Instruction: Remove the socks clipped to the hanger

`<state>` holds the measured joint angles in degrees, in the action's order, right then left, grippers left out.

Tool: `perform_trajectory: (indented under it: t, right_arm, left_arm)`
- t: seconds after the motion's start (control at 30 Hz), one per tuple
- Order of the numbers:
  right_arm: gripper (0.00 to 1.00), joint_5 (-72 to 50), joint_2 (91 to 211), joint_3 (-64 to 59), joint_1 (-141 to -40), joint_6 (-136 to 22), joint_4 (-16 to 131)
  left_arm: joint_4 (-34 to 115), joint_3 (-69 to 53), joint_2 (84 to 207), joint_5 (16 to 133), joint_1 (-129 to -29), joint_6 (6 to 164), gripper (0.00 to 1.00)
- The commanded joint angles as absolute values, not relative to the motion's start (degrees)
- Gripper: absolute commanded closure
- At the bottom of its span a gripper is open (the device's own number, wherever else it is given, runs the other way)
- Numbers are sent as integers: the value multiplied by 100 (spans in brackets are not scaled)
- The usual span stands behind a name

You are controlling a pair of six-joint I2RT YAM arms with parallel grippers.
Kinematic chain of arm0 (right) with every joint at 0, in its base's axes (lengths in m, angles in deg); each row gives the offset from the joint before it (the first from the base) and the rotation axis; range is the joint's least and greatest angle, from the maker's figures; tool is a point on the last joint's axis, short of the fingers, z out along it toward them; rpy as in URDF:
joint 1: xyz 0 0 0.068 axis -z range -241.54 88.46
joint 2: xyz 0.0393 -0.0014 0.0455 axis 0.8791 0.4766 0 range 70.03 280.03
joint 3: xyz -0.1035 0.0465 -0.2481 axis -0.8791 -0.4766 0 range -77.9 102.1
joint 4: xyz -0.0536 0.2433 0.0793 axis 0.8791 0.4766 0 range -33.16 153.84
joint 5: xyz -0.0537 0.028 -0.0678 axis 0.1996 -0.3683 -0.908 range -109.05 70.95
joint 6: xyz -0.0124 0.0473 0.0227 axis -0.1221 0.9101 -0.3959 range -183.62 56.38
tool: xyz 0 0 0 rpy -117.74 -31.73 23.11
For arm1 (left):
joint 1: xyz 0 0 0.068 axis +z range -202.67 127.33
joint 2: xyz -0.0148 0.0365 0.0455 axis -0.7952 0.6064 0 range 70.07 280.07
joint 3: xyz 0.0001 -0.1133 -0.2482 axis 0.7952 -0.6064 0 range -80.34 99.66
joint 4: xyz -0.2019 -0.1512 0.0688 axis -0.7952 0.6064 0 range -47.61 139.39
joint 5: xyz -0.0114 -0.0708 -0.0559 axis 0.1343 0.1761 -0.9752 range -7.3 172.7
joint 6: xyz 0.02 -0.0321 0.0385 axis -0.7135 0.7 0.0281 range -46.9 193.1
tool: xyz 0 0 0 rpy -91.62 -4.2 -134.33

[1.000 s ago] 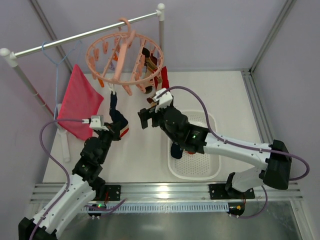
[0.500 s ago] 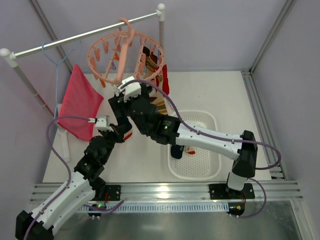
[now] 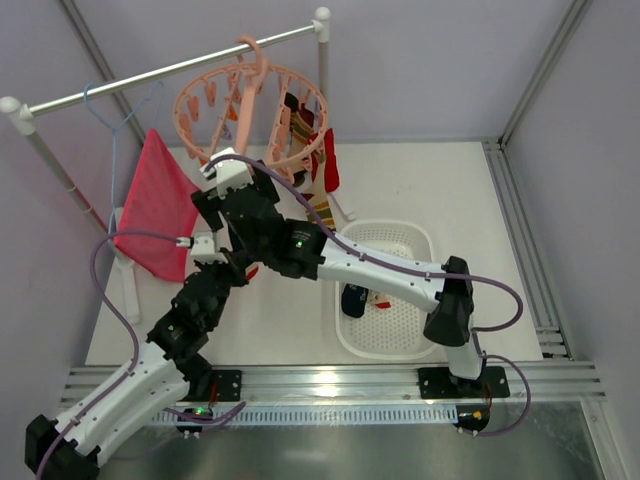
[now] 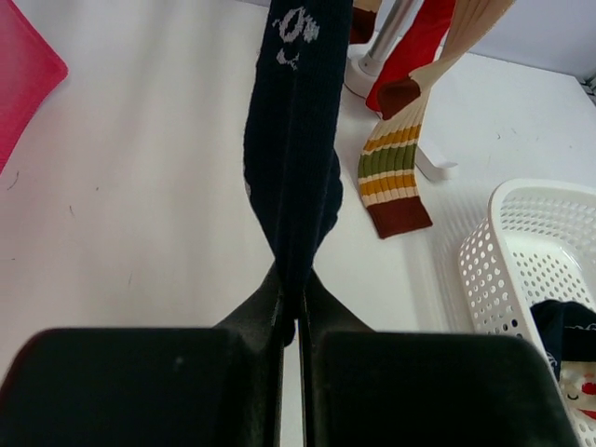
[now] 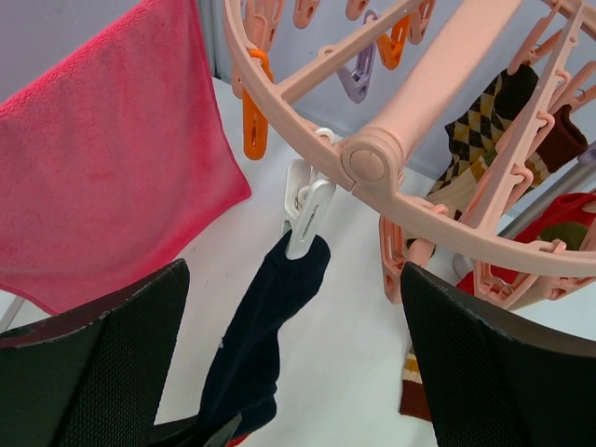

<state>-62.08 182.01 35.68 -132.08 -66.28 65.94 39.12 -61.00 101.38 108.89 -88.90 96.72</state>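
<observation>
Navy sock (image 4: 293, 140) hangs from the salmon-pink hanger (image 3: 242, 110), which hooks over the rail (image 3: 150, 75) at the back left of the table. Only the left wrist view shows us the left gripper (image 4: 296, 317) pressed together on this sock's lower end. Only the right wrist view shows its top held in a white clip (image 5: 307, 209), with the right gripper (image 5: 293, 270) spread wide, one finger on each side of the clip and apart from it. From above, the right arm (image 3: 370, 265) lies across the sock and hides it. A pink cloth (image 3: 150, 215) and a light-blue wire hanger (image 3: 112, 125) hang to the left; a white basket (image 3: 425, 240) sits to the right. We count at least four clipped socks: navy, red sock (image 4: 419, 47), striped sock (image 4: 396, 177), diamond-patterned sock (image 5: 475, 130). One dark sock (image 4: 568, 321) lies in the basket.
</observation>
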Motion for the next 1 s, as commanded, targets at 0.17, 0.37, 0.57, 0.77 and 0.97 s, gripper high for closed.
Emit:
perform_trajectory:
  t: [0.17, 0.37, 0.57, 0.77, 0.97]
  right_arm:
    - [8, -6757, 18788, 4734, -13229, -6626, 7011]
    - [11, -6713, 18877, 4726, -13211, -6380, 7020]
    - [11, -6660, 19061, 4822, -13132, -6116, 7020]
    - [11, -6634, 19272, 5095, -12948, -5967, 6985]
    - [12, -6695, 19536, 5411, -12842, -6028, 6827]
  left_arm:
    - [3975, -5871, 10267, 11450, -9204, 9622, 100]
    - [3975, -5898, 10232, 11618, -9231, 9657, 100]
    - [3923, -5924, 10259, 11706, -9301, 9675, 100]
    - [3861, -5951, 10294, 11759, -9389, 9675, 100]
    - [3782, -5933, 10434, 11724, -9442, 9675, 100]
